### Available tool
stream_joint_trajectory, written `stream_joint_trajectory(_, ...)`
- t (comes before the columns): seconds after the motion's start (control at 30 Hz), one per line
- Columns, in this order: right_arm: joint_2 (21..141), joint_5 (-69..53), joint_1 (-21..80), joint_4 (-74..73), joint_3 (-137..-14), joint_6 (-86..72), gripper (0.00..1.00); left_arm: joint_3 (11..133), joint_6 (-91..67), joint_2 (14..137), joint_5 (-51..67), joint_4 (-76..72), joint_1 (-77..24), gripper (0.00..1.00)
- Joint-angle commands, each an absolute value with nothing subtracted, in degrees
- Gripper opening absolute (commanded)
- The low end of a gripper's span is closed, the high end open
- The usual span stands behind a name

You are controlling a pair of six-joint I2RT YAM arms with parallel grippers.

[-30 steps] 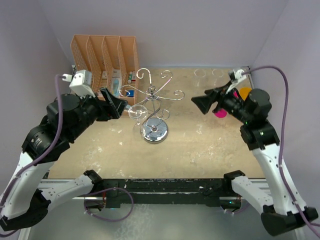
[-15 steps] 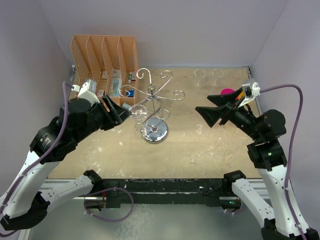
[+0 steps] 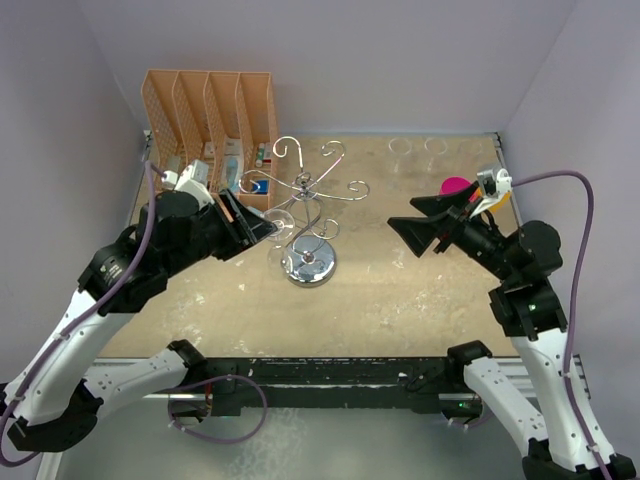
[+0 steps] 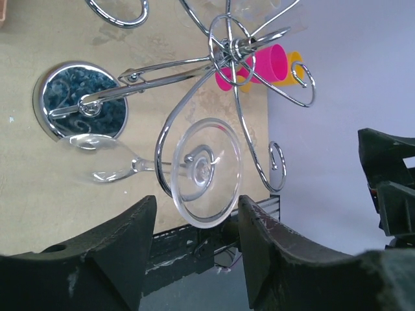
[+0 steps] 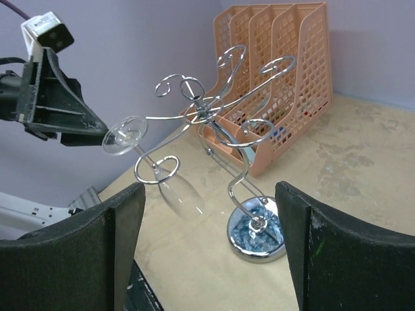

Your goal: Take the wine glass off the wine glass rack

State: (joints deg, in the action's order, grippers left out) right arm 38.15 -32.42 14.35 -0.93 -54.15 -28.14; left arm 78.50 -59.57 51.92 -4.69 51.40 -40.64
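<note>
The silver wine glass rack [image 3: 308,262] stands mid-table on its round chrome base [image 4: 81,107]. A clear wine glass [image 3: 280,224] hangs upside down from a curled arm on the rack's left side. Its bowl [image 4: 97,162] points at the base, and its foot [image 4: 206,172] faces my left wrist camera. My left gripper [image 3: 260,228] is open, its fingertips [image 4: 139,217] straddling the lower rim of the foot with a small gap on each side. My right gripper [image 3: 415,222] hangs wide open, well to the right of the rack [image 5: 249,227], holding nothing.
An orange slotted file organizer [image 3: 210,110] stands behind the rack at the back left. A pink cup [image 3: 455,186] sits at the right, with a yellow cup [image 4: 288,68] beside it. Two clear glass rims [image 3: 418,146] rest at the back right.
My left gripper moved right toward the rack and narrowed its jaws around the glass foot. My right arm shifted slightly and now holds steady.
</note>
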Motion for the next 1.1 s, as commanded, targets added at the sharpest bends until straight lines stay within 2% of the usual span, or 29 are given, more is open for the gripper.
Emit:
stream_joint_trajectory(0.0,36.97,-31.20,14.39,0.54,-55.41,-28.43,0.83,78.16,-62.28,52.13,-6.01,49.15,-40.95,0.47)
stream_joint_trajectory(0.23,37.09,-30.52,14.40,0.08,-55.89,-28.04,0.83,78.27,-63.28,53.71,-6.12,49.57,-40.95,0.33)
stream_joint_trajectory(0.53,37.81,-29.19,14.42,-0.49,-56.37,-26.88,0.83,78.13,-63.43,53.93,-7.18,50.64,-40.91,0.32)
stream_joint_trajectory(0.77,38.19,-29.18,14.38,-0.81,-56.86,-26.23,0.83,77.92,-63.89,53.82,-7.03,50.33,-40.95,0.22)
stream_joint_trajectory(1.07,37.98,-28.46,14.37,-2.26,-57.35,-25.53,0.83,77.58,-64.47,53.46,-6.81,50.34,-40.96,0.13)
